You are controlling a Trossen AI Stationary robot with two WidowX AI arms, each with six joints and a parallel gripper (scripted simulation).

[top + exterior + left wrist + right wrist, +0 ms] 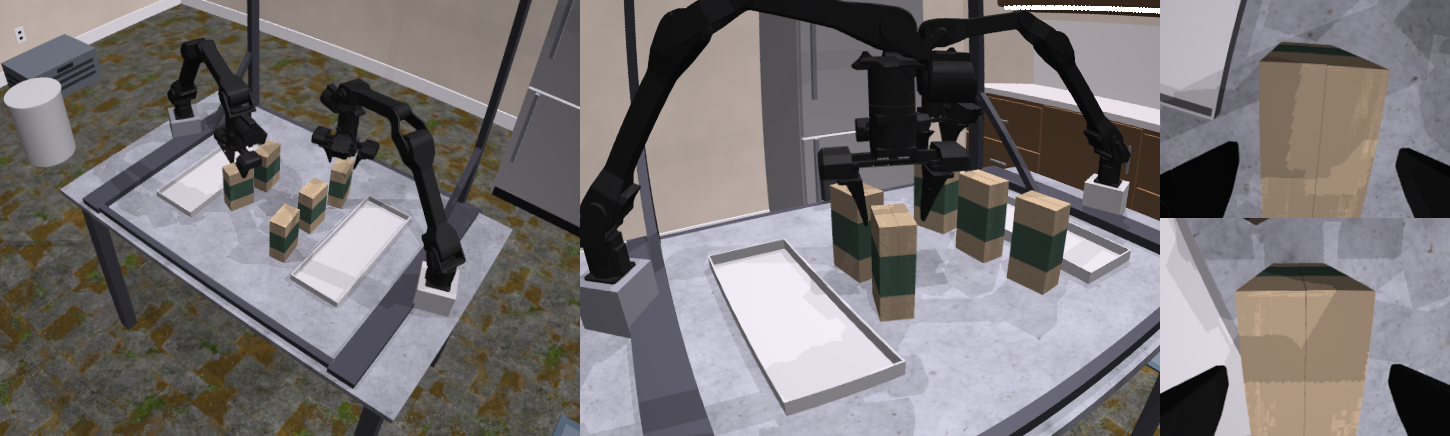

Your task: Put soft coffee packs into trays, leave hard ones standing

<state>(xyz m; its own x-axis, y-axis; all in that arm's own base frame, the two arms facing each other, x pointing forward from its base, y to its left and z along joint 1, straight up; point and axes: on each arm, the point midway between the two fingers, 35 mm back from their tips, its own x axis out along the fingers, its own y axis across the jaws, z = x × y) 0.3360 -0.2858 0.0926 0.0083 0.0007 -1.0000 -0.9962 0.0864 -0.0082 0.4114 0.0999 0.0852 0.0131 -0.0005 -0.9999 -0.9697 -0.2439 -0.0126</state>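
Note:
Five tan packs with green bands stand upright. In the left arm's row are the near pack [284, 237] [1038, 245], the middle pack [312, 207] [981, 220] and the far pack [340, 190] [947, 196] [1316, 127]. My left gripper [344, 159] [1321, 155] is open over the far pack, a finger on either side of its top. The right arm's row has a near pack [240, 191] [894, 275] [1306, 364] and a far pack [267, 172] [850, 240]. My right gripper [238, 167] [895, 221] [1309, 375] is open, straddling the near pack's top. Softness does not show.
The left arm's tray [355, 240] [1090, 255] [1194, 49] and the right arm's tray [192, 187] [780, 310] [1184, 325] lie flat between rows and arms, with no packs in them. The two packs of the right row stand close together. Dark frame beams edge the bench.

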